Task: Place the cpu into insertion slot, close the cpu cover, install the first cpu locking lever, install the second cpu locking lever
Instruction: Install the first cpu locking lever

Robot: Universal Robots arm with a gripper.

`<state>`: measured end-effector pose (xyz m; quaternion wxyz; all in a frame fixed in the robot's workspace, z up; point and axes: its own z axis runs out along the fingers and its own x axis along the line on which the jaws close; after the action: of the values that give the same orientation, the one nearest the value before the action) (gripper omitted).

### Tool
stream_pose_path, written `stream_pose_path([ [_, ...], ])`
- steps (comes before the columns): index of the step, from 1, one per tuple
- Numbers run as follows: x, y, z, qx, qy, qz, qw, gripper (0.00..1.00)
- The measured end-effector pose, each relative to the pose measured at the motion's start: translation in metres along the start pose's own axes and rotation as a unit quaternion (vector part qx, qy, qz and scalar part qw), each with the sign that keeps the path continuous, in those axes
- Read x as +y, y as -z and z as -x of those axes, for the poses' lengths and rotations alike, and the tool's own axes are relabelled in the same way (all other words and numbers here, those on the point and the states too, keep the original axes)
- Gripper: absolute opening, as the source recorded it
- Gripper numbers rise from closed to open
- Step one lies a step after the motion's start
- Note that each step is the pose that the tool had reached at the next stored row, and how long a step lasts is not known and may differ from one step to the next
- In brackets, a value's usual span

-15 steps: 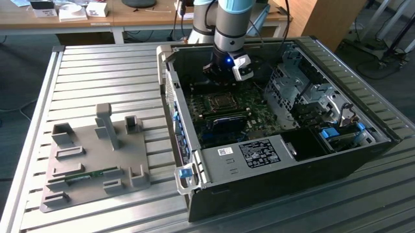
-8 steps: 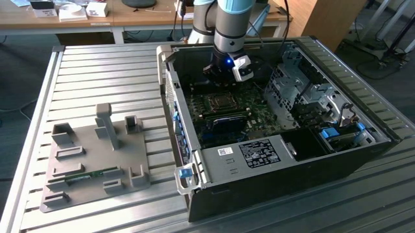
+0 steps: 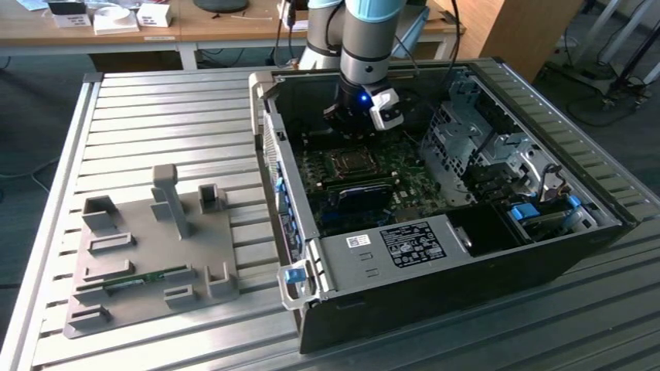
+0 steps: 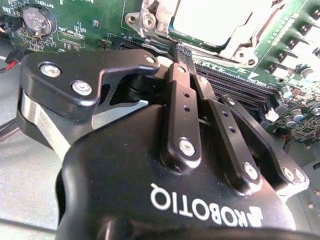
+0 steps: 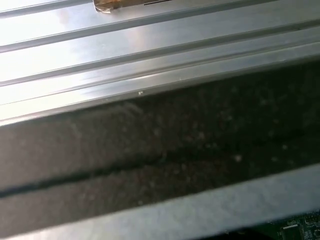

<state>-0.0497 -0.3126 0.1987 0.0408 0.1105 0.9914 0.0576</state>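
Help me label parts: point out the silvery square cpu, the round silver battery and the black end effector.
silvery square cpu [image 4: 210, 21]: second wrist view, bright top.
round silver battery [image 4: 37, 20]: second wrist view, flat face.
black end effector [image 4: 182, 50]: second wrist view, between fingertips.

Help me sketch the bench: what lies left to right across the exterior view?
Grey plastic fixture tray → blue plastic latch → silver-rimmed square insertion slot → grey metal drive cage.

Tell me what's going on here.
A robot arm reaches down into an open computer case on the metal table. Its claw, shut, sits just above the motherboard beside the socket. The silvery chip already lies in that socket, with the cover frame lying around it.
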Motion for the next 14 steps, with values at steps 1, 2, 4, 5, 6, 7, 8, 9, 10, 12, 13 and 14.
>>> stream_pose_path([
  [1,0.0000,0.0000,0.0000,0.0000,0.000,0.0000,1.0000,0.11],
  [2,0.0000,0.0000,0.0000,0.0000,0.000,0.0000,1.0000,0.11],
  [4,0.0006,-0.0002,-0.0002,-0.0001,0.000,0.0000,1.0000,0.11],
  [5,0.0010,-0.0002,-0.0003,-0.0002,-0.001,-0.0001,1.0000,0.11],
  [6,0.0016,-0.0002,-0.0004,-0.0003,-0.002,-0.0002,1.0000,0.11],
  [7,0.0023,-0.0003,-0.0006,-0.0006,-0.004,-0.0004,1.0000,0.11],
  [8,0.0028,-0.0003,-0.0007,-0.0009,-0.007,-0.0006,1.0000,0.11],
  [9,0.0033,-0.0004,-0.0008,-0.0012,-0.010,-0.0007,1.0000,0.11],
  [10,0.0038,-0.0005,-0.0009,-0.0016,-0.013,-0.0009,0.9999,0.11],
  [12,0.0048,-0.0006,-0.0011,-0.0023,-0.019,-0.0013,0.9998,0.11],
  [13,0.0053,-0.0006,-0.0012,-0.0027,-0.022,-0.0015,0.9998,0.11],
  [14,0.0057,-0.0007,-0.0014,-0.0031,-0.025,-0.0017,0.9997,0.11],
])
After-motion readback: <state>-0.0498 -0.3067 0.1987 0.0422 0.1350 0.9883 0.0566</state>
